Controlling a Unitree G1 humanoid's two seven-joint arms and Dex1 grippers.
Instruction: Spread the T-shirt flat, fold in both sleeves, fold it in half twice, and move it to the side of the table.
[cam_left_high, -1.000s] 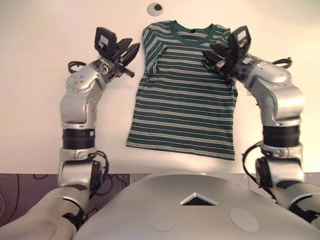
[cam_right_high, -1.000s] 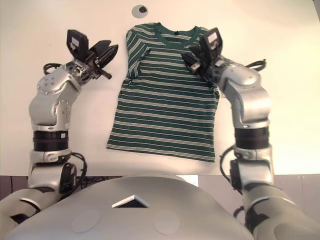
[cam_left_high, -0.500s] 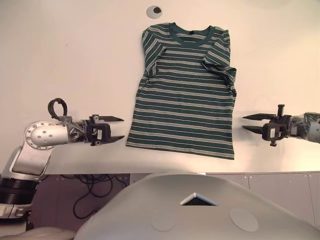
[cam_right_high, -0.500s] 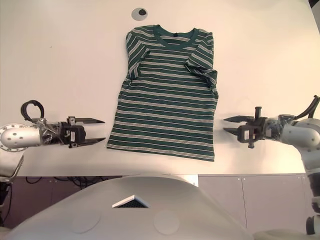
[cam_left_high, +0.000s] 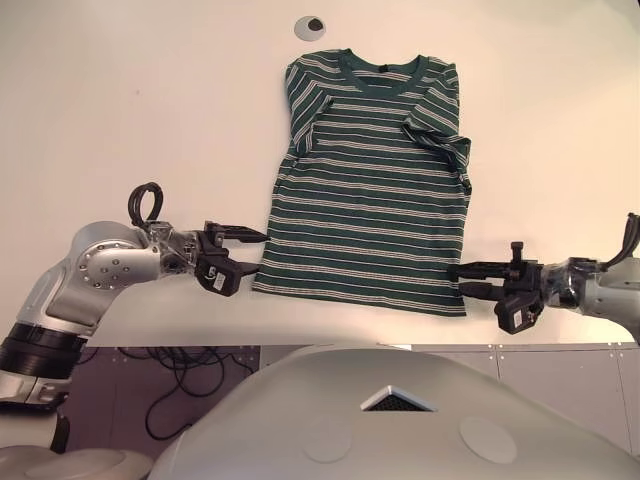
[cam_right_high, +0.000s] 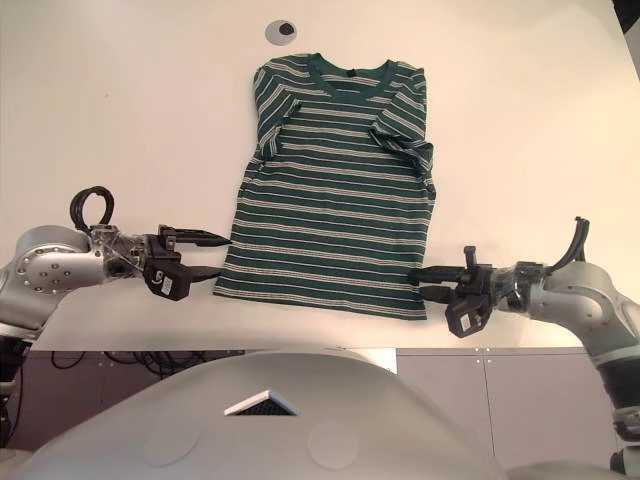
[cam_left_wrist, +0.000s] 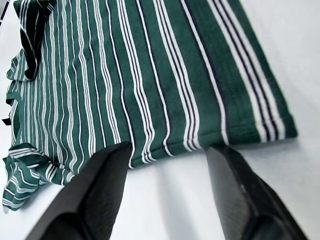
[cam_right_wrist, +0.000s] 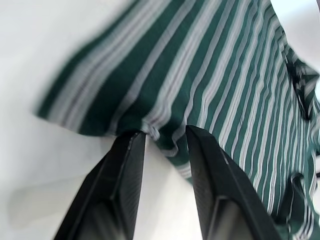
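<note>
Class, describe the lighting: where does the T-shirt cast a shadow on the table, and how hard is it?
Left wrist view: a thin, soft shadow runs under the T-shirt hem on the table; left eye view: even light, barely any shadow.

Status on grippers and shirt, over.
Open at hem corners: left gripper, right gripper. T-shirt flat, sleeves folded in. Round disc beyond collar, apart.

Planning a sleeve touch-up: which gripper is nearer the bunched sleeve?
Right. The right gripper sits at the hem corner below that bunched sleeve; the left gripper is at the opposite hem corner, across the T-shirt.
</note>
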